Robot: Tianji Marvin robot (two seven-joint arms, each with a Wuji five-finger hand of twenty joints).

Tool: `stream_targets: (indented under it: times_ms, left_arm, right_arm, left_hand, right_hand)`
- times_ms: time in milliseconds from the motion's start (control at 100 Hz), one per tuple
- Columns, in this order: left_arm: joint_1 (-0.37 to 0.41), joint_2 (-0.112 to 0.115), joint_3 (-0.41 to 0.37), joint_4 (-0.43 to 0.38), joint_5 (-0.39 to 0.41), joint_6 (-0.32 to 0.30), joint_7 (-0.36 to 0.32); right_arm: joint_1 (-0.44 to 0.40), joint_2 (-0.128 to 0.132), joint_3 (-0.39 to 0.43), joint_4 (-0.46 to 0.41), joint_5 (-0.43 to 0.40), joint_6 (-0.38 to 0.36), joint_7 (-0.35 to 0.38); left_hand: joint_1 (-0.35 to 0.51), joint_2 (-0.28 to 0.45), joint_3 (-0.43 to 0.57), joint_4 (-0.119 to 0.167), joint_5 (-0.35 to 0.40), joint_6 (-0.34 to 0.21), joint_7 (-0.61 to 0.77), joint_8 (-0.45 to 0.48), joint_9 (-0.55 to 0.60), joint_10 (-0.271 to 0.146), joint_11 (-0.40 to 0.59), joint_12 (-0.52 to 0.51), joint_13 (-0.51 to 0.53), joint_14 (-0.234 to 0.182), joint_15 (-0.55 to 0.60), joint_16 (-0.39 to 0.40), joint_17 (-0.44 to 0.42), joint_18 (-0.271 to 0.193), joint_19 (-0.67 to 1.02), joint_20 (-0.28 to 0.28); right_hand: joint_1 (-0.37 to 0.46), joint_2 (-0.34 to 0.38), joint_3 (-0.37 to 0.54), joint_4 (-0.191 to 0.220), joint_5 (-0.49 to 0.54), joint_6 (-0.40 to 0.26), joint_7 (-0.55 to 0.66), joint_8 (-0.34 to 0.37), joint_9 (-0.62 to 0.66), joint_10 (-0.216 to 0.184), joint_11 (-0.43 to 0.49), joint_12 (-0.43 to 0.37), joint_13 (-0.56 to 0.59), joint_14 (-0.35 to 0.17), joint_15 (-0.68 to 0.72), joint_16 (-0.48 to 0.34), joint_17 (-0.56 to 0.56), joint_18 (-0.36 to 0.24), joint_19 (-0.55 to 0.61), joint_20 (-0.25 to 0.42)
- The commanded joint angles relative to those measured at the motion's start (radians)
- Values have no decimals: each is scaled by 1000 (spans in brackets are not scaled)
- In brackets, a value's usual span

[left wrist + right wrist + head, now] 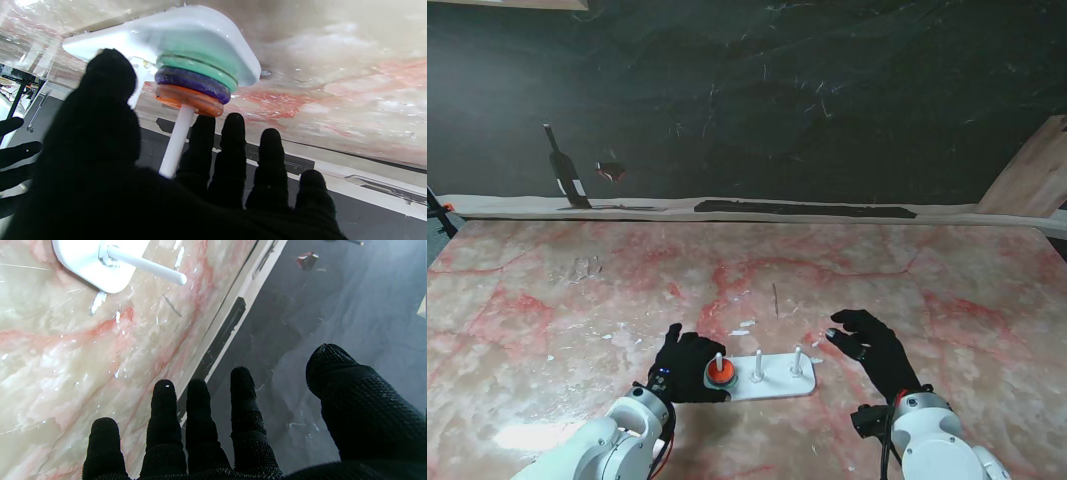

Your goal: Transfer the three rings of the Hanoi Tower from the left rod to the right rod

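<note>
A white base (pixel 775 385) with three white rods lies on the marble table near me. The left rod (pixel 718 361) carries a stack of three rings: green (pixel 196 68) at the base, purple (pixel 191 83) in the middle, orange (pixel 188 99) on top (pixel 719 373). The middle rod (pixel 757 364) and right rod (pixel 797 360) are bare. My left hand (pixel 685 365) sits just left of the ring stack, fingers spread, holding nothing. My right hand (pixel 875 350) hovers right of the base, open, apart from the right rod (pixel 146 266).
Pink-veined marble table (pixel 927 290) stretches around the base. At its far edge, a dark strip (pixel 802 209) lies against the black backdrop. A wooden board (pixel 1037 175) leans at the far right.
</note>
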Motion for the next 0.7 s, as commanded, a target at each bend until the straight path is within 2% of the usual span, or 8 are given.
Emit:
stream_targets:
  times_ms: [0,80,260,690]
  left_arm:
    - [-8,0,11,1,1,8,3]
    - [-14,-2,19,10,2,13,12]
    - [-23,-3,24,19,-10,10,11]
    - [-37,-9,29,39,-34,4,19]
  right_arm:
    - [3,1,-4,3,2,-4,10]
    - [5,1,-5,4,3,-3,12]
    - [6,1,-9,3,-19,12,5]
    - [6,1,-9,1,-10,14,11]
  left_hand:
    - [-18,-25,30,-4,9,-7,19,22,34,-6,16,18,25,8,21,16,-16,7,9,28]
    - [-13,-31,65,10,14,-10,35,34,46,-7,23,26,36,6,34,26,-22,7,24,57]
    - [-9,-37,98,20,18,-10,39,37,52,-8,28,30,40,7,42,32,-22,5,25,69]
    - [-34,-21,95,6,12,-5,-1,12,34,-3,7,18,33,7,44,37,-21,6,17,79]
  right_hand:
    - [-21,11,-25,25,-7,3,11,2,6,2,9,2,18,1,9,12,-10,0,23,-19]
    - [-21,12,-26,25,-7,4,11,2,6,3,9,2,19,0,10,13,-10,1,23,-20]
    - [-21,15,-29,25,-6,5,11,2,9,3,10,3,21,1,11,13,-10,3,22,-22]
    - [-20,21,-33,25,-6,5,10,1,10,3,8,2,21,1,11,13,-11,4,22,-25]
